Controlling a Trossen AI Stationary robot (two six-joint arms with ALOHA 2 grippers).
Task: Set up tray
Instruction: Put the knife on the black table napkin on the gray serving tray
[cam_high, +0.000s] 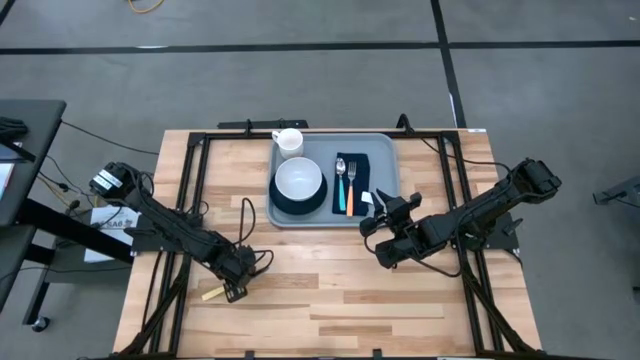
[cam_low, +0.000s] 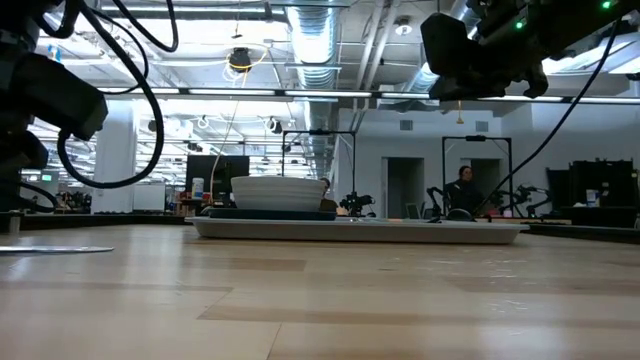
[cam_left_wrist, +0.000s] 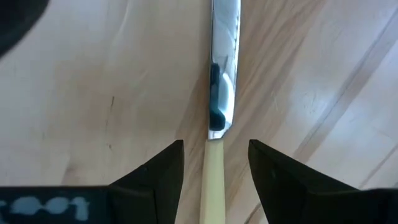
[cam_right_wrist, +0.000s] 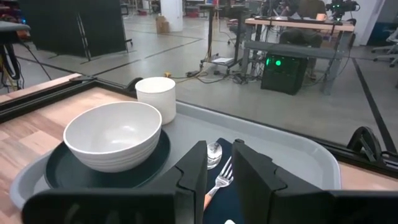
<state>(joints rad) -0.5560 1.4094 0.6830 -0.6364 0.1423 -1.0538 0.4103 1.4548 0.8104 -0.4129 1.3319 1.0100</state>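
Tray (cam_high: 385, 170) at table's (cam_high: 330, 300) far middle. In it: one dark plate (cam_high: 283, 204) carrying one white bowl (cam_high: 299, 180), one white cup (cam_high: 289, 142), one navy napkin (cam_high: 360, 165) bearing fork (cam_high: 350, 185) and spoon (cam_high: 340, 170). Left gripper (cam_left_wrist: 214, 171) low over near-left table, fingers spread astride one cream-handled knife (cam_left_wrist: 221, 81). Right gripper (cam_high: 380, 212) above tray's near right corner, fingers narrowly parted, empty.

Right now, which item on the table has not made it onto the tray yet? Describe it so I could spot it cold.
Start at the blue-grey tray at the table's far edge, then look to the near left part of the wooden table, where the left pincer hovers open. Between its fingers lies a knife. Its cream handle and shiny blade, flat on bare wood, set it apart from the fork and spoon on the tray's dark napkin.
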